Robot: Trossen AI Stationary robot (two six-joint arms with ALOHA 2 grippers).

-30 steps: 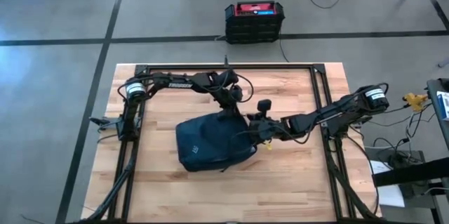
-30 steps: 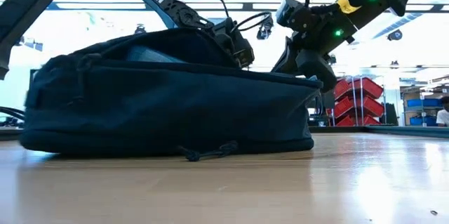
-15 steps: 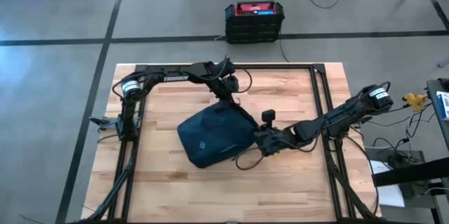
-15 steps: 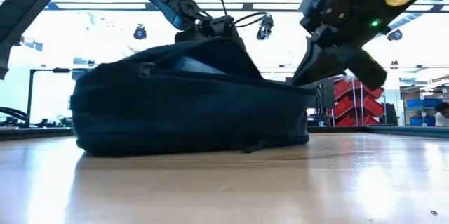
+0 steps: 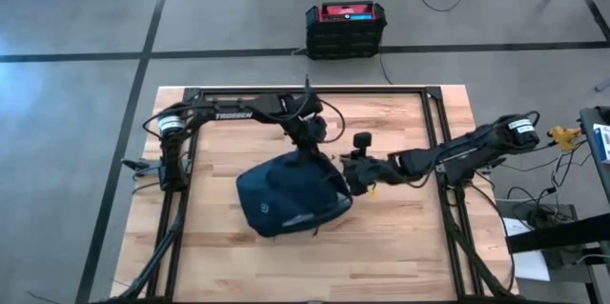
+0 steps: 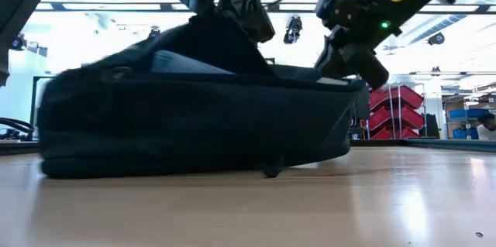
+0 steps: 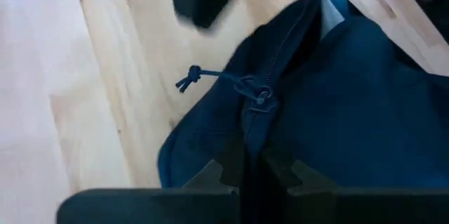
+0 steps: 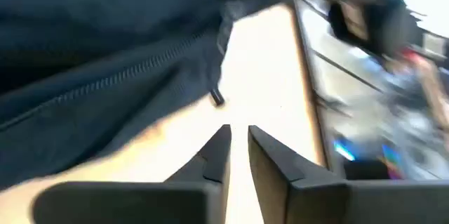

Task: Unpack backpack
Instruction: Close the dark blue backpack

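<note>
The backpack (image 5: 291, 194) is seen just below the middle of the high view, lying flat on the wooden table (image 5: 400, 247) with its white logo facing up. In the low view it sags in a broad low mound, its top pulled up into a peak at the upper middle of the frame, where a pale panel shows through the gap.

The left gripper (image 5: 315, 147) is placed at the bag's upper edge; in the left wrist view its fingers are pinched together on a fold of navy fabric beside the zipper slider (image 7: 258, 97), from which a knotted pull cord (image 7: 203, 76) trails onto the wood. The right gripper (image 5: 355, 178) is held just beside the bag's right edge; its fingers are seen nearly closed, with only bare table between them and nothing held.

The bag is judged soft and limp, likely to fold and slide on the smooth wood rather than keep its shape. A hold on the cord or slider, or on the stiffer seam along the zip, would be expected to serve best, with the other arm bracing the body.
</note>
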